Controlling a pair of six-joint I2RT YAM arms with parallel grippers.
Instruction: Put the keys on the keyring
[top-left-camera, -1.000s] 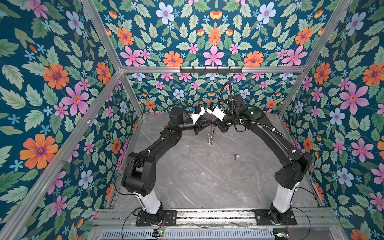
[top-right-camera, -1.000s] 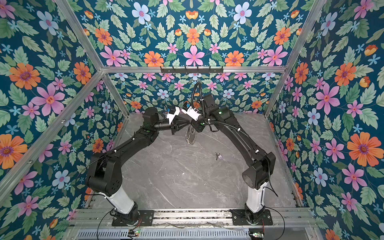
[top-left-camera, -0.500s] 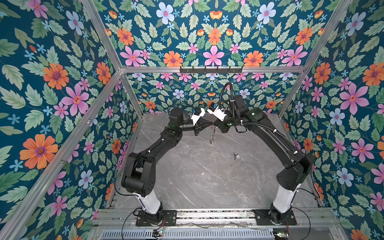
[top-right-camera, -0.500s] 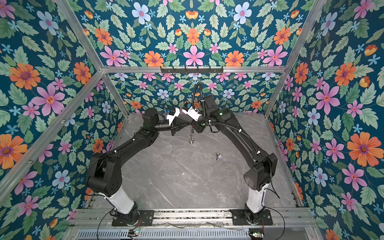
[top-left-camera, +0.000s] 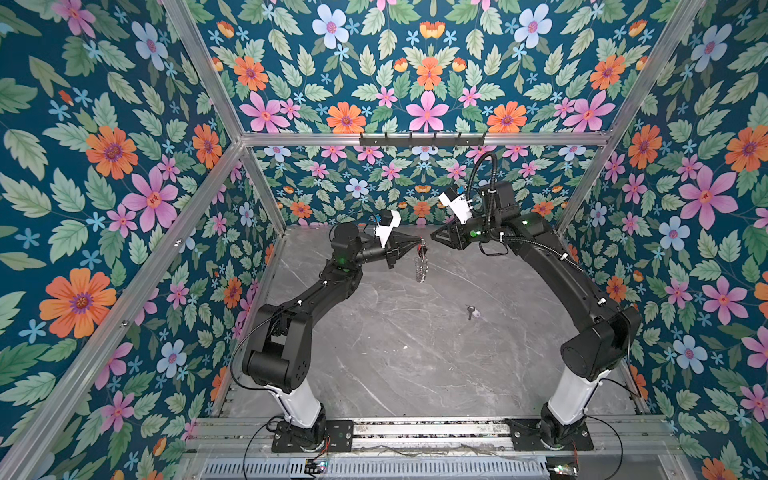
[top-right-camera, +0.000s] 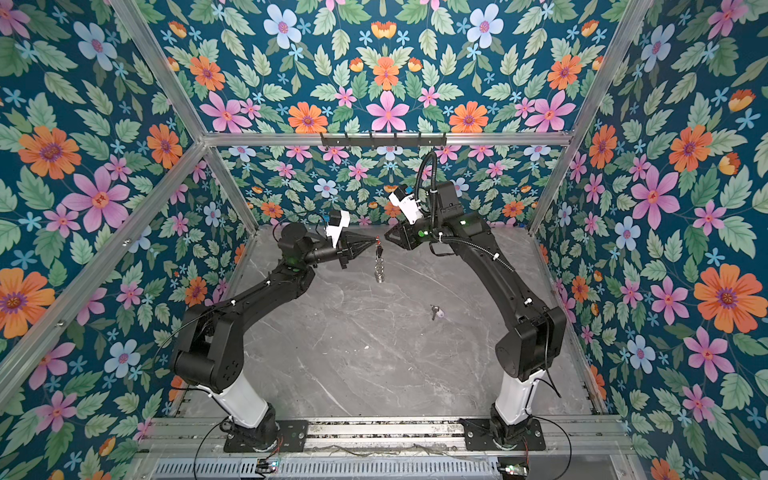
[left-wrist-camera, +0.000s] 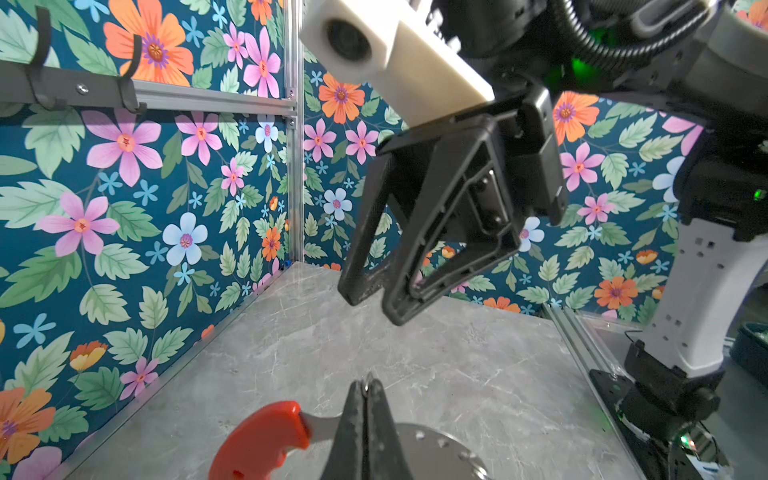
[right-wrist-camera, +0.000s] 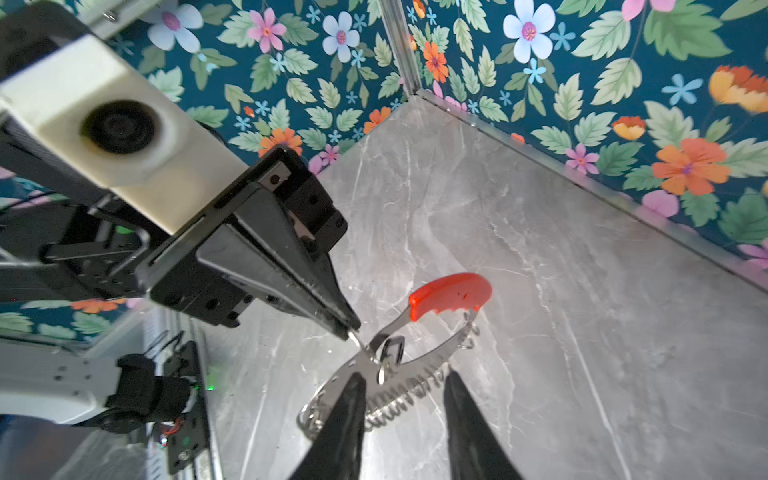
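Observation:
The keyring (top-left-camera: 420, 266) (top-right-camera: 379, 266) hangs above the back of the table from my left gripper (top-left-camera: 417, 245) (top-right-camera: 376, 240), which is shut on its metal edge. In the left wrist view the closed tips (left-wrist-camera: 368, 384) pinch the metal plate next to the red plastic section (left-wrist-camera: 266, 436). My right gripper (top-left-camera: 433, 237) (top-right-camera: 387, 237) (right-wrist-camera: 405, 376) is open and empty, a short way to the right of the keyring (right-wrist-camera: 451, 295), not touching it. The keys (top-left-camera: 471, 311) (top-right-camera: 435, 311), a small dark-headed key with a pale tag, lie on the table right of centre.
The grey marble table (top-left-camera: 395, 353) is walled by floral panels on three sides. A black hook rail (top-left-camera: 422, 139) runs along the back frame. Both arm bases stand on the front rail.
My right gripper has opened, let go of the keyring and drawn back to the right. The keyring now hangs from the left gripper alone, which has stayed in place.

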